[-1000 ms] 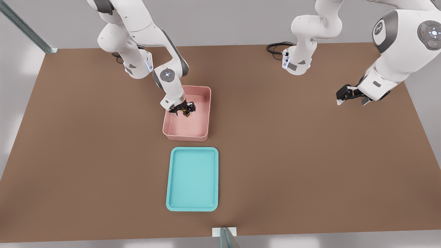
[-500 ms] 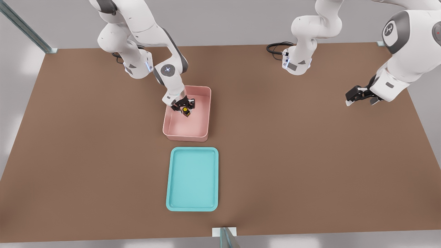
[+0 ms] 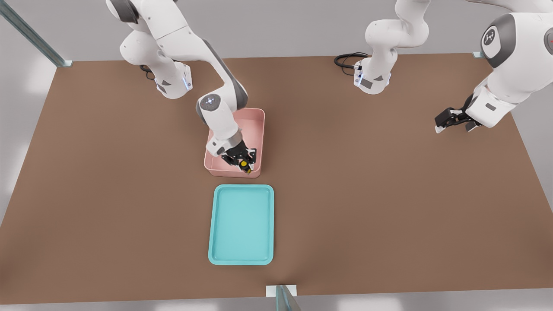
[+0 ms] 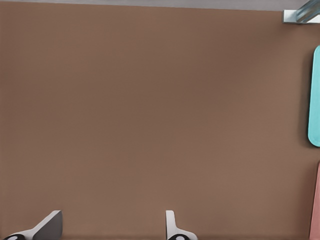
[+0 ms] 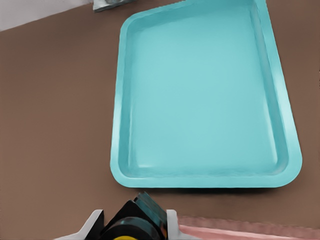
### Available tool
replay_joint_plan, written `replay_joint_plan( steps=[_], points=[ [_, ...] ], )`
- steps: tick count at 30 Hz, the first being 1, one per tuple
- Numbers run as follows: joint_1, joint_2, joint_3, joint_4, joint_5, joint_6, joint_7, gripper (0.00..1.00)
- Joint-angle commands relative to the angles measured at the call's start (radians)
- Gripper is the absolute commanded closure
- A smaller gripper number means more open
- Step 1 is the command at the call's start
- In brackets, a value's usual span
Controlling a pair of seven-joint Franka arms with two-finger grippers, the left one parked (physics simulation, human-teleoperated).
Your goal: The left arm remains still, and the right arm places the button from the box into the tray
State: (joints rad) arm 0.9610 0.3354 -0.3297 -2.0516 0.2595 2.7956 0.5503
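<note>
The brown table (image 3: 389, 194) fills most of the front view, and the right arm (image 3: 218, 116) reaches down over it from the far side, on the front view's left. Nearer the camera lies the teal tray (image 3: 214, 224), flat on the table with its long sides running toward the camera; in the right wrist view the tray (image 5: 117, 125) shows its low rim and bare floor, and a sliver of its edge (image 4: 315, 95) also appears in the left wrist view. Just beyond the tray, apart from it by a strip of table, sits the pink box (image 3: 257, 119) (its near wall shows as a pink band (image 5: 250, 229) in the right wrist view). The black gripper (image 3: 243, 160) hangs over the near end of the box, close to the wall that faces the tray, tilted toward the front view's right. Its fingers (image 5: 90, 227) are drawn in around the button (image 3: 244, 164), gripping the dark body from both sides with the yellow cap showing between them; the button (image 5: 131, 231) is held above the box's near end, not yet over the tray.
</note>
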Motion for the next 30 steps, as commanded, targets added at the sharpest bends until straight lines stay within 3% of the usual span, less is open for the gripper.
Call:
replay_joint_plan(
  steps=[1, 2, 4, 8, 9, 10, 13, 14, 15, 16, 17, 18, 19, 20, 23, 30],
  points=[
    [-0.07, 0.085, 0.003, 0.145, -0.003, -0.228, -0.067, 0.52],
    [-0.1, 0.177, 0.008, 0.247, 0.007, -0.229, -0.072, 0.52],
    [-0.176, 0.369, 0.008, 0.442, 0.167, -0.235, -0.256, 0.52],
    [-0.24, 0.588, 0.009, 0.688, 0.201, -0.234, -0.323, 0.52],
    [-0.245, 0.605, 0.009, 0.719, 0.208, -0.235, -0.319, 0.32],
    [-0.251, 0.611, 0.011, 0.748, 0.214, -0.277, -0.314, 0.0],
    [-0.268, 0.613, 0.009, 0.806, 0.214, -0.372, -0.317, 0.0],
    [-0.254, 0.545, -0.003, 0.85, 0.199, -0.605, -0.306, 0.0],
    [-0.255, 0.367, -0.006, 0.912, 0.061, -0.928, -0.322, 0.0],
    [-0.271, 0.272, -0.02, 0.958, -0.058, -1.137, -0.426, 0.0],
    [-0.393, 0.165, -0.02, 0.964, -0.184, -1.277, -0.636, 0.0],
    [-0.54, 0.103, 0.017, 0.967, -0.218, -1.3, -0.842, 0.0],
    [-0.798, 0.021, 0.267, 0.966, -0.297, -1.298, -0.894, 0.0],
    [-0.801, -0.006, 0.267, 0.947, -0.385, -1.327, -0.891, 0.0],
    [-0.832, 0.019, 0.267, 0.903, -0.297, -1.372, -0.785, 0.0],
    [-0.834, 0.03, 0.268, 0.903, -0.292, -1.36, -0.728, 0.0]
  ],
)
